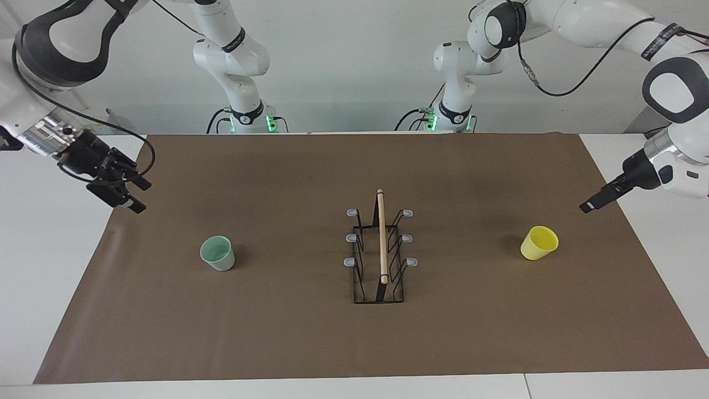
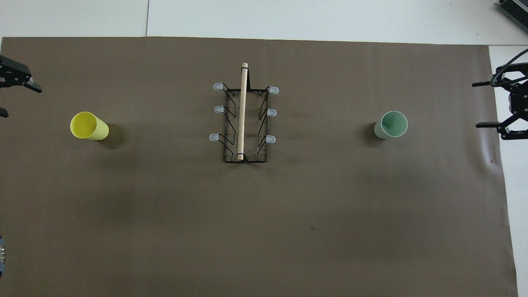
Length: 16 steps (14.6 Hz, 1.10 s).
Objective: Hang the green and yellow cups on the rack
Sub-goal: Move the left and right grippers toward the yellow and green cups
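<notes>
Rack (image 1: 380,250): mid surface, prongs bare. Green cup (image 1: 217,253), yellow cup (image 1: 539,243): upright, untouched, both still to hang. Left hand (image 2: 6,93), right hand (image 2: 491,105): open, empty, near cups.

text: none legible | labels: none | numbers: none | signs: none

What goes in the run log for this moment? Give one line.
pale green plastic cup: upright on mat | bright yellow plastic cup: upright on mat | black wire rack: prongs bare | left end effector, right end effector: open, empty
</notes>
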Motion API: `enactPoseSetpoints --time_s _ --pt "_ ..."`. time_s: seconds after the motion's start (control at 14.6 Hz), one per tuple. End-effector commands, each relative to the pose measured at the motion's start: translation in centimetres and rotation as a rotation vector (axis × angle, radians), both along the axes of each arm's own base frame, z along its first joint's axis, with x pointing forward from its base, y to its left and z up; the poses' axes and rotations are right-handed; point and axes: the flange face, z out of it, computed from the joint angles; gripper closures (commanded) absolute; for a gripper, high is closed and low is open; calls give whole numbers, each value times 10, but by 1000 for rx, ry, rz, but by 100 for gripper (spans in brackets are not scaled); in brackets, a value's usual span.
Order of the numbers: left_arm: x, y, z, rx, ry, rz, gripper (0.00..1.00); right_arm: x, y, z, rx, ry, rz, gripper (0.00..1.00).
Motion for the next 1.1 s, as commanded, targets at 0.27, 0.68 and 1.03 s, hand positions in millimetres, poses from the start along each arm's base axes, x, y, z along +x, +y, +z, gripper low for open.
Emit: enactPoseSetpoints --time_s 0.27,0.68,1.03 --pt "-3 75 -95 -219 118 501 0 -10 -42 -69 279 90 -234 5" --pt "-78 121 -171 -451 262 946 0 -27 -65 -113 451 117 -334 4" --pt "-102 117 -211 -630 322 1191 0 -27 -76 -175 574 203 -313 5"
